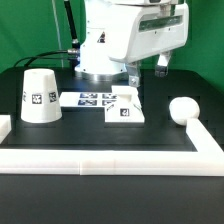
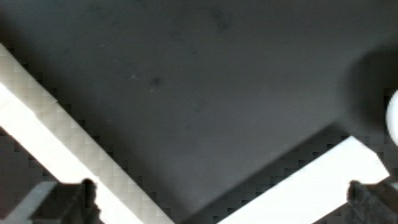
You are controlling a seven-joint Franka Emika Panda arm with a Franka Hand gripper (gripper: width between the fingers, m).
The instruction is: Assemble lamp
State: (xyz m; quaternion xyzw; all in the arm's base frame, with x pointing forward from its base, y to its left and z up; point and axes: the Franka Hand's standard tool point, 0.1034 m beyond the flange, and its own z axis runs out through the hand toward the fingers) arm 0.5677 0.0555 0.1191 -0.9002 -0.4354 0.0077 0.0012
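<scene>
A black matte table [image 1: 160, 135] is carrying the whole scene, and the white Franka arm [image 1: 120, 35] is hanging over its far side. A long white border rail [image 1: 100, 158] is running along the near edge and up both sides. In the wrist view the rail [image 2: 39, 125] is showing as a pale diagonal band across dark tabletop. A thin flat white marker board [image 1: 88, 98] with black-and-white square tags is lying flat near the middle.

The lamp is lying in three separate matte white plastic parts, all resting on the table. The cup-sized truncated-cone shade [image 1: 40, 95] is standing upright, wide end down, towards the exterior view's left, near the marker board. The blocky square base [image 1: 125, 110] is sitting just beside the marker board's other end. The ball-shaped bulb [image 1: 182, 108] is resting well apart from the base, towards the exterior view's right and near the side rail.

The two-finger gripper [image 1: 148, 70] is hovering above the table, behind the base and between base and bulb. In the wrist view the gripper [image 2: 217, 205] is showing its dark fingertips [image 2: 63, 200] spread wide, with only bare table and parts of the white rail between them. No lamp part is lying within the jaws or touching them.
</scene>
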